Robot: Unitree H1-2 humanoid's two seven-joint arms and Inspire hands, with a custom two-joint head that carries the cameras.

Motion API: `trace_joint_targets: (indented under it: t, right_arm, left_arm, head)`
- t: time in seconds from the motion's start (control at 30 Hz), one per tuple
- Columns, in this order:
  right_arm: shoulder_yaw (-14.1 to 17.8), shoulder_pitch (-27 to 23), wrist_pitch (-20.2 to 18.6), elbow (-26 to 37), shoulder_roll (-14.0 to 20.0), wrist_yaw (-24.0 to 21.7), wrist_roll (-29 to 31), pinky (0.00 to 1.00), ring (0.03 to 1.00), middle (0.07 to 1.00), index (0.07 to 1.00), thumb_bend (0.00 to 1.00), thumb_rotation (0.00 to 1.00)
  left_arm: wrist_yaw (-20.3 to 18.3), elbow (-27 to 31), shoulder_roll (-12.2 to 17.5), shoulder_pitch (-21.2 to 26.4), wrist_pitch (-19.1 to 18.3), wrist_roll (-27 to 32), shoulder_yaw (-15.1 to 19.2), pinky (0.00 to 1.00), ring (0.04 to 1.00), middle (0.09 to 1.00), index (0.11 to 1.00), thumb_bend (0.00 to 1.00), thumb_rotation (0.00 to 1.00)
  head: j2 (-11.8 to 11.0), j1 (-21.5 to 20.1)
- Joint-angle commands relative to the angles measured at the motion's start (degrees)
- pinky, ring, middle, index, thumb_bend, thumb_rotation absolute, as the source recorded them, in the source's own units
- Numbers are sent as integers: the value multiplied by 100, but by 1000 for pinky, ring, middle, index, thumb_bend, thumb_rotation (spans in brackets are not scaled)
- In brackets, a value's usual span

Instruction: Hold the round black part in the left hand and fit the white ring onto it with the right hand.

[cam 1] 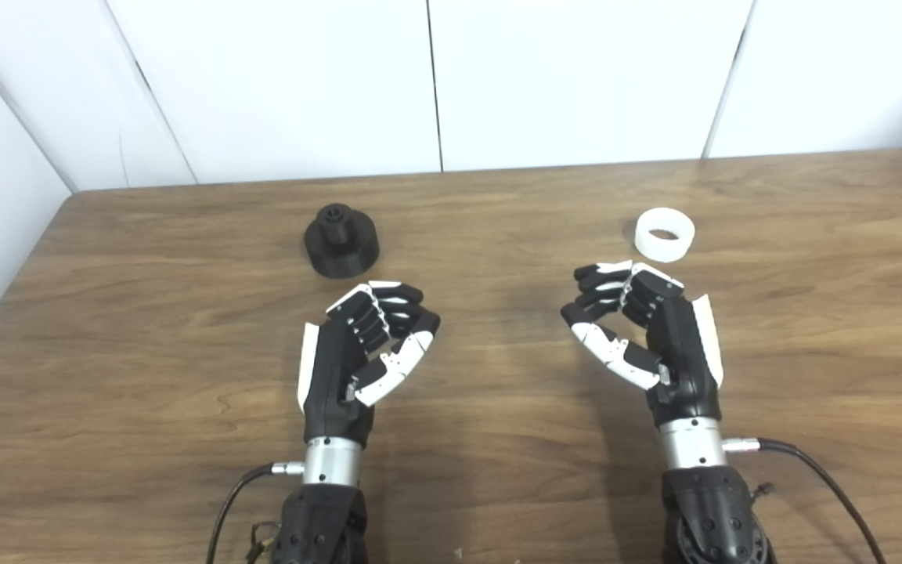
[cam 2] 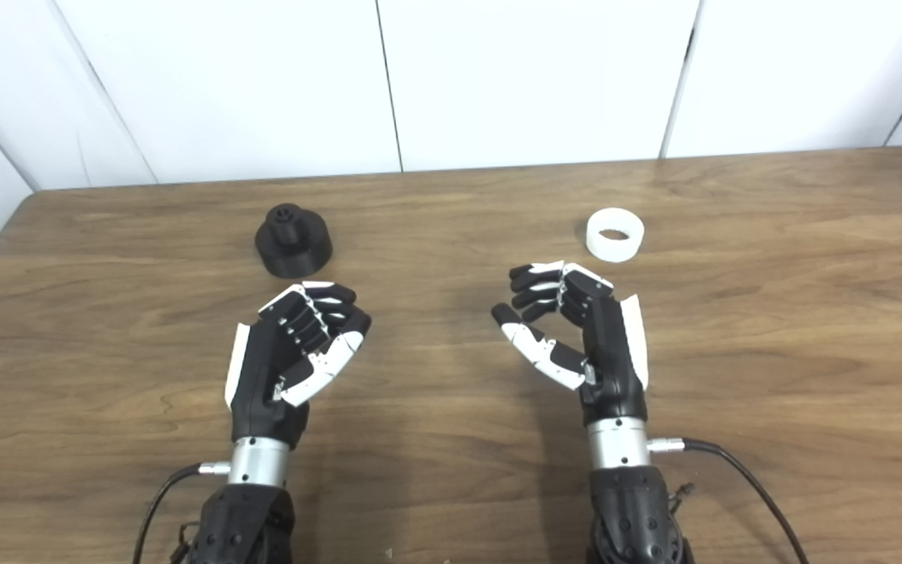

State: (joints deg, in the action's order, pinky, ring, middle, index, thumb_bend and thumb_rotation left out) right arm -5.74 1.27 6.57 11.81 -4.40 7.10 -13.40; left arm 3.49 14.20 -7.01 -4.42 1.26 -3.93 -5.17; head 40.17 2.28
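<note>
The round black part stands on the wooden table at the back left, its narrow hub pointing up. Over at the back right lies the white ring, flat with its hole upward. My left hand hovers just in front of the black part, a short gap away, fingers loosely curled toward the thumb and holding nothing. In front of the ring, my right hand is also loosely curled and empty, with its fingertips a little short of the ring.
White wall panels rise behind the table's far edge. The table's left edge runs diagonally toward the back corner. A cable trails from my right wrist, and another from my left.
</note>
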Motion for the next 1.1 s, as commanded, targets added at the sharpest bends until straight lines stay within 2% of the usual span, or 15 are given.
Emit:
trace_joint_targets:
  t: [0.0,0.13,0.37,0.5,0.67,1.07]
  right_arm:
    - [-29,-76,77,196,-46,-37,17,411,506,620,498,499,142]
    - [-18,-66,82,198,-34,-32,18,412,510,622,498,498,140]
    - [115,-29,178,153,177,-119,226,418,518,623,498,501,142]
    - [222,0,315,17,334,-139,235,429,522,630,498,501,150]
    - [268,15,334,-31,368,-146,228,428,520,629,499,502,155]
    - [303,-24,360,-96,375,-212,359,432,518,625,499,505,158]
  left_arm:
    - [-27,217,1,105,93,-69,-42,352,417,482,489,511,0]
    - [-22,197,14,110,116,-134,-57,332,405,478,492,511,0]
    - [22,78,-88,64,189,-301,-242,371,434,484,490,511,0]
    - [134,-65,-206,85,224,-421,-307,390,445,489,484,511,0]
    - [180,-162,-245,93,333,-438,-303,368,427,488,484,511,0]
    - [144,-33,-138,159,215,-488,-243,367,434,490,483,511,0]
  head:
    - [7,8]
    - [-21,139]
    - [-190,1133]
    - [-251,1401]
    - [-249,1373]
    - [-265,1388]
